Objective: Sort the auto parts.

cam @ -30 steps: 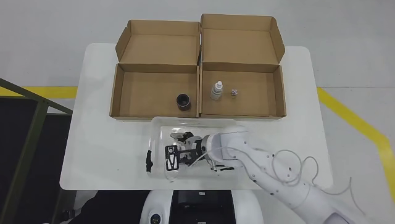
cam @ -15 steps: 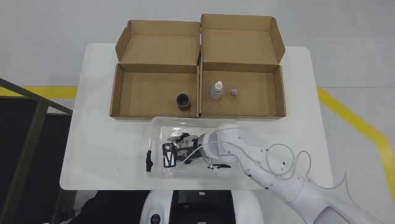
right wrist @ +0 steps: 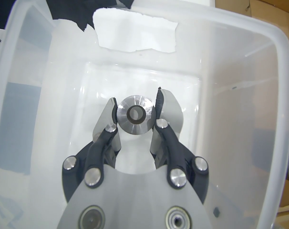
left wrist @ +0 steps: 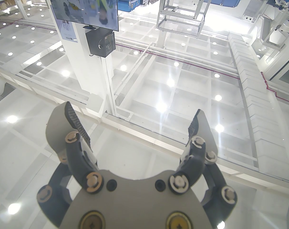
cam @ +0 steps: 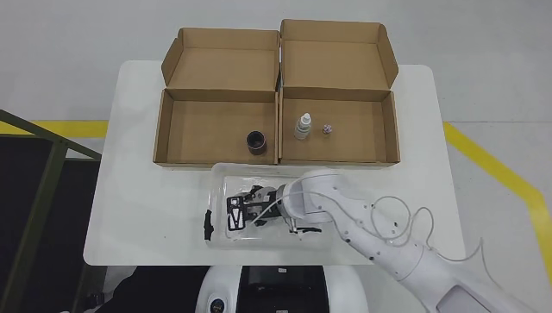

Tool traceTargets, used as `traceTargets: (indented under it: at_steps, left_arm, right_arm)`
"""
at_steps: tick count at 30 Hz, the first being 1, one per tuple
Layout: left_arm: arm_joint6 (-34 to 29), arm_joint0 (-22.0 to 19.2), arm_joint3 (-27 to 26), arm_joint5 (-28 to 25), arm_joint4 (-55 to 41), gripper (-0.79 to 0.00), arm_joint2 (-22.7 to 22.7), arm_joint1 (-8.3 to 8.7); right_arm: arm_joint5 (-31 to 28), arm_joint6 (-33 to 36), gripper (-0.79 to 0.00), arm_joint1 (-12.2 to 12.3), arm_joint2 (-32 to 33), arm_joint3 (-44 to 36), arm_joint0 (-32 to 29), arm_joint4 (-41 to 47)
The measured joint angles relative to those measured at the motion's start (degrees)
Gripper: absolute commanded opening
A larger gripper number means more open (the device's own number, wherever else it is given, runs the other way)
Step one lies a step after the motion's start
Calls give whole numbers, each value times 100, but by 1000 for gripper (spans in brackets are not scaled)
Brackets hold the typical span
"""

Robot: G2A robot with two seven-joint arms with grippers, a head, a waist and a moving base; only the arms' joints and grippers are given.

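jaws of right gripper [right wrist: 136, 106] clamped on round metal bushing [right wrist: 144, 126], held inside clear plastic bin [right wrist: 230, 20] on white table [cam: 138, 184], left gripper [left wrist: 133, 110] facing ceiling, jaws wide apart

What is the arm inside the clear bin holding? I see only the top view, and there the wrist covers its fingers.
Observer: That is the right gripper. It is shut on a round metal part with a hole in its centre.
Operator: Is the part already out of the bin?
Observer: No. It is inside the clear bin, below the rim. I cannot tell whether it touches the floor.
Operator: And where is the other arm?
Observer: The left gripper points up at the ceiling. It is open and holds nothing.
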Motion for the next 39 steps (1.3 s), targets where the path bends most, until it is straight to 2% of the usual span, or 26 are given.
traceTargets:
  at_steps: [1,7,22,32,39]
  left_arm:
    - [0,0,0,0,0,0,0,0]
    - [0,0,0,0,0,0,0,0]
    - [0,0,0,0,0,0,0,0]
    - [0,0,0,0,0,0,0,0]
    - [0,0,0,0,0,0,0,0]
  right_arm:
    - [-12,3,-785,4,14,-18,-10,11]
    - [-168,-23,-785,63,195,-260,-114,184]
    - [-555,-1,-785,347,1053,-1474,-555,1045]
    - [-479,8,-785,490,1789,-2249,-548,1937]
    - [-513,-206,-785,569,2328,-2416,-425,2906]
